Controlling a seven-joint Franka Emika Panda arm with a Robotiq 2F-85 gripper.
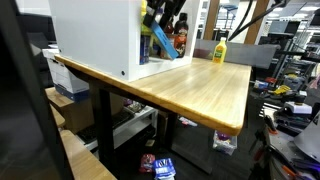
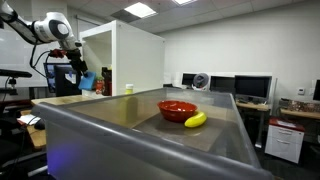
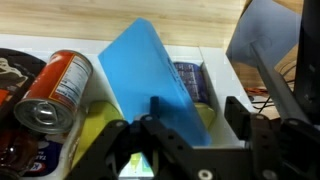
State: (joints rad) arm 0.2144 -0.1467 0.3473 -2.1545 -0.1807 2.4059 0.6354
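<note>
item: blue flat box (image 3: 150, 65). it leans tilted inside the open front of a white cabinet (image 1: 95, 35), its lower end towards the wooden table (image 1: 200, 90) and its upper end at the gripper. in both exterior views it shows as a slanted blue slab at the cabinet's mouth (image 1: 163, 42) (image 2: 88, 80).

holder: gripper (image 3: 180, 125), black, two-fingered, on a white arm. the jaws are spread wider than the box, one finger on each side of its upper end, so the box is released and not pinched. whether a pad brushes it cannot be told. in the exterior views the gripper is at the cabinet opening, right above the box (image 1: 155, 18) (image 2: 77, 66).

neighbours in the cabinet, wrist view:
- can (image 3: 55, 90), orange-red label, standing upright with the lid facing the camera, just beside the box.
- yellow object (image 3: 95, 130), partly hidden under the box and the gripper, kind not readable.
- dark printed packet (image 3: 188, 80), behind the box, against the white wall.

elsewhere:
- yellow bottle (image 1: 219, 52), upright on the wooden table, apart from the cabinet.
- red bowl (image 2: 177, 109) and banana (image 2: 195, 120), just beside each other on a grey surface in the foreground of an exterior view, well apart from the gripper.
</note>
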